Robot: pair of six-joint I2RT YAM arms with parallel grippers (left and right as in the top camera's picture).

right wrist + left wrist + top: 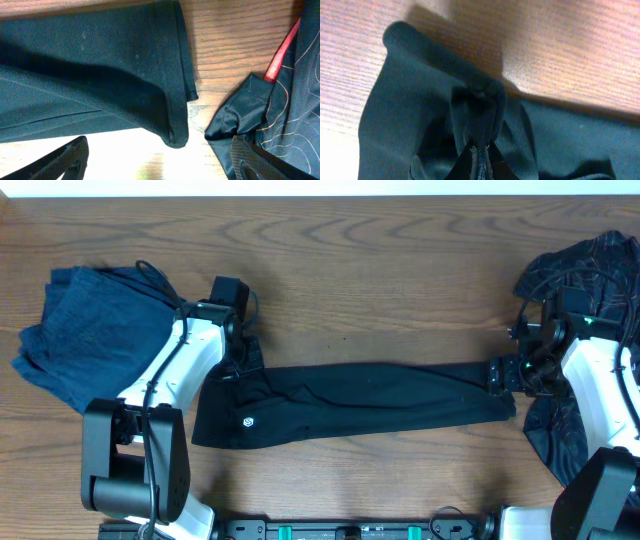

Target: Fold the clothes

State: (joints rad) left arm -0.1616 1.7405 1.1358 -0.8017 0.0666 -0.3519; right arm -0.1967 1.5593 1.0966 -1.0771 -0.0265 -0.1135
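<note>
Black trousers [350, 402] lie stretched left to right across the table middle, folded lengthwise, with a small white logo near the left end. My left gripper [240, 365] is shut on the fabric at the trousers' upper left corner; in the left wrist view the cloth [470, 100] bunches into the closed jaws [481, 155]. My right gripper [503, 377] is open at the right end of the trousers; its fingers [160, 160] stand wide apart on either side of the leg hem [175, 135], not touching it.
A folded blue garment [85, 320] lies at the far left. A dark patterned garment [590, 270] is heaped at the far right, under the right arm, and shows in the right wrist view [280, 100] with a red strip.
</note>
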